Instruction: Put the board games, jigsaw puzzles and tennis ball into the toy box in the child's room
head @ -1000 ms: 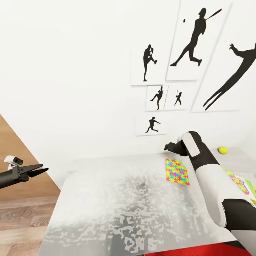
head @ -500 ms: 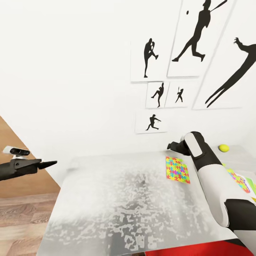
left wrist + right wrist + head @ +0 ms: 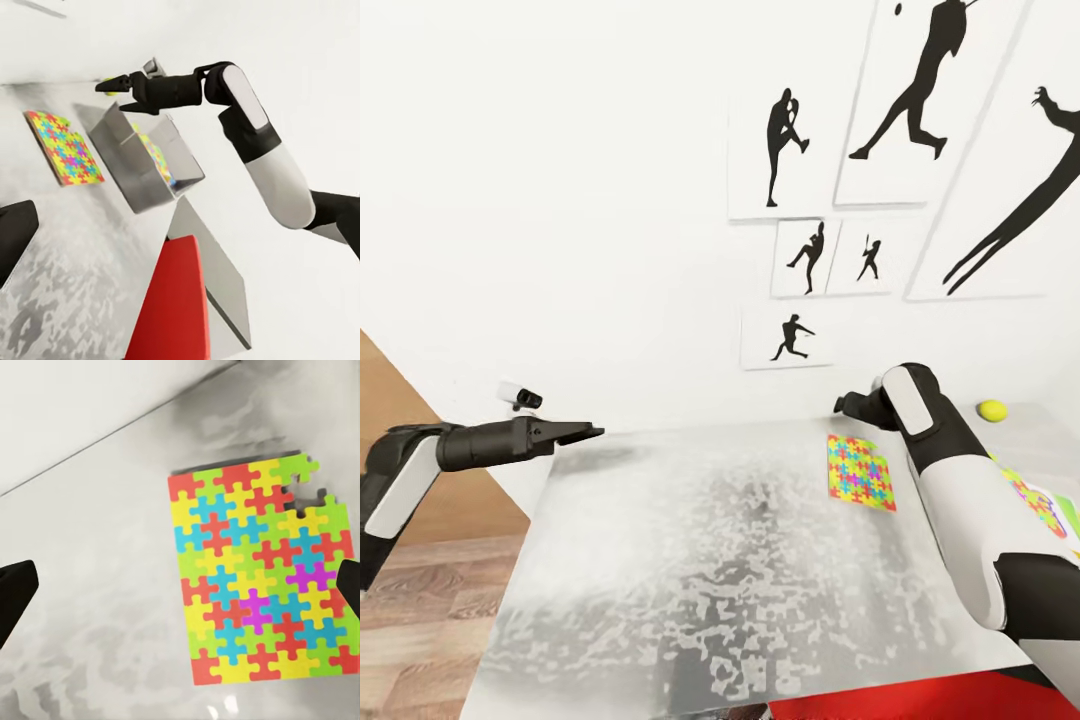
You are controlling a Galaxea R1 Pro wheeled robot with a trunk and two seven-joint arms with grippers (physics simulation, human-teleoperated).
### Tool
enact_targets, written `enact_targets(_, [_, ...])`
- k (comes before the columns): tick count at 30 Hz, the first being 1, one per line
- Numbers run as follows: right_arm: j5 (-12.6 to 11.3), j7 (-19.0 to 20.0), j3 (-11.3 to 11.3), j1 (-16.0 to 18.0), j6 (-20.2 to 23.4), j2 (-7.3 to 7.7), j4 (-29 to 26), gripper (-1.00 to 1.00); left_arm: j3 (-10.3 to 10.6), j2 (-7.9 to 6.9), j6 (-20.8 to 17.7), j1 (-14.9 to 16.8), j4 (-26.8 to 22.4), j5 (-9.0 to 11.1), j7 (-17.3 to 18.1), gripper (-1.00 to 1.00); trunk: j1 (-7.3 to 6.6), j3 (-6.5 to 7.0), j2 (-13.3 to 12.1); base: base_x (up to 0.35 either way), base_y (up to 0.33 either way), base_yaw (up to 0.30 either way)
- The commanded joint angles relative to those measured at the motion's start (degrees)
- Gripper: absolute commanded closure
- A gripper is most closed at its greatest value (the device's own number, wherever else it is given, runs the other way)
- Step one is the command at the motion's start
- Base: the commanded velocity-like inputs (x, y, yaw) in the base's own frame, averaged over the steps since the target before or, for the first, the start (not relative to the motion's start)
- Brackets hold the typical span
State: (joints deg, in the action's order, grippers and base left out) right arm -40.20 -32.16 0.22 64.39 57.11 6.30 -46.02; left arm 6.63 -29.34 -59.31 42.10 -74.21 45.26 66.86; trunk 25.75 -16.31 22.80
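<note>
The right end effector [image 3: 105,85] hangs above the counter [image 3: 710,560], spread wide and holding nothing, with 1 jigsaw puzzle [image 3: 259,574] lying flat directly beneath it. The toy box [image 3: 150,161] sits just beside that puzzle, and the tennis ball [image 3: 991,410] lies beyond. The left end effector [image 3: 588,434] hovers over the counter's far corner, spread wide open and empty.

Your right arm [image 3: 960,500] is a smooth white shell with black joint bands at elbow and wrist, ending in a slim black gripper [image 3: 105,86]. Your left arm [image 3: 420,470] matches: white casing, black forearm, a small white camera module [image 3: 518,396], tapering black gripper [image 3: 585,433].
</note>
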Motion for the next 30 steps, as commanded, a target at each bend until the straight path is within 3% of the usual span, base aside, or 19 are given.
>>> enact_targets(1, [-0.58, -0.53, 0.03, 0.11, 0.09, 0.07, -0.04, -1.0, 0.12, 0.16, -0.26, 0.11, 0.3, 0.15, -0.55, -1.0, 0.03, -0.21, 0.12, 0.0, 0.0, 0.0])
enact_targets(10, [-0.52, -0.62, 0.04, 0.2, -0.39, 0.97, 0.61, -1.0, -0.33, 0.58, -0.06, 0.17, 0.88, 0.02, -5.51, -1.0, 0.03, -1.06, 0.12, 0.0, 0.0, 0.0])
enact_targets(20, [-0.42, -0.54, 0.09, 0.22, -1.84, 2.67, 1.71, -1.0, -0.39, 0.53, -0.04, 0.18, 0.9, -0.17, -6.02, -1.0, 0.03, -2.0, 0.12, 0.0, 0.0, 0.0])
enact_targets(30, [-0.41, -0.45, 0.04, 0.29, -1.91, 2.92, 1.81, -1.0, -0.47, 0.24, 0.01, 0.18, 0.9, -0.17, -5.98, -1.0, 0.03, -2.94, 0.12, 0.0, 0.0, 0.0])
